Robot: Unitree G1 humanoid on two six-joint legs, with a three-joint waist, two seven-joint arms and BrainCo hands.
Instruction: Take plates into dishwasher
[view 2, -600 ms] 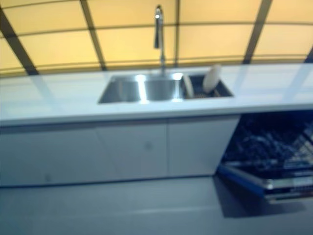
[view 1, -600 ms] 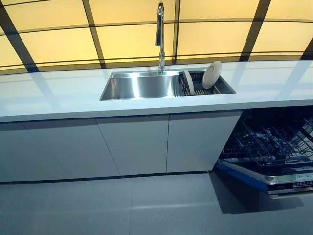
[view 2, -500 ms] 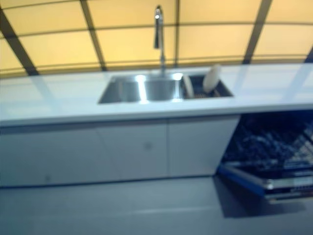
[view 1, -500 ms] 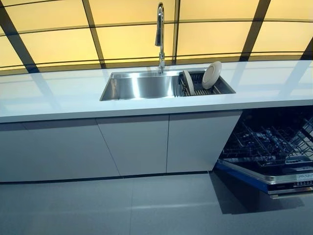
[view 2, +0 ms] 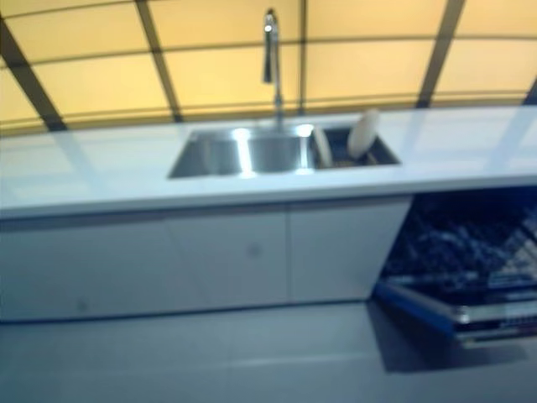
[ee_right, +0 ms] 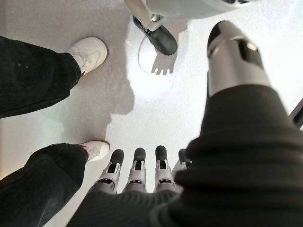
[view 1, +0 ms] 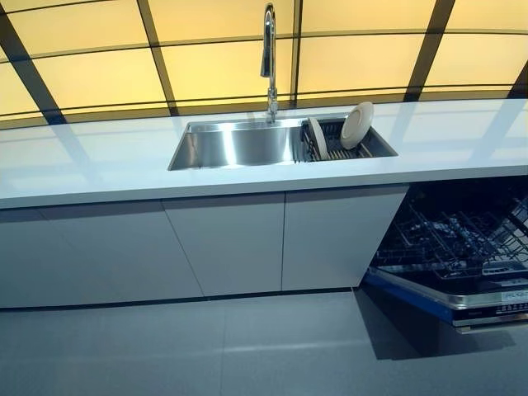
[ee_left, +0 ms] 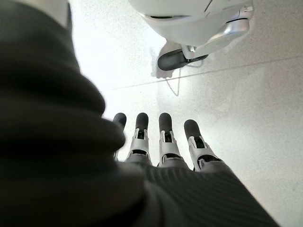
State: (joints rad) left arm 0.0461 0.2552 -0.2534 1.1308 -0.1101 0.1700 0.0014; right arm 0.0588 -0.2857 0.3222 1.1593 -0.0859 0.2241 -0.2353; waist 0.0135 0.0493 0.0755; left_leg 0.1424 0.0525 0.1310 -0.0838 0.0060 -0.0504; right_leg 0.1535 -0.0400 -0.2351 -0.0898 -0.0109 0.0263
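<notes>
Plates [view 1: 356,125] racked in the sink; person's shoes [ee_right: 90,52] (right wrist only)

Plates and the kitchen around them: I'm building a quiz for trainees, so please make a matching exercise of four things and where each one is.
Things:
1. plates
2. faucet
3. dishwasher
4. left hand

Places:
A. hanging over the floor, fingers straight
B. under the countertop, door open
C. upright in the rack at the sink's right end
D. behind the sink

Pairs: 1-C, 2-D, 3-B, 4-A
</notes>
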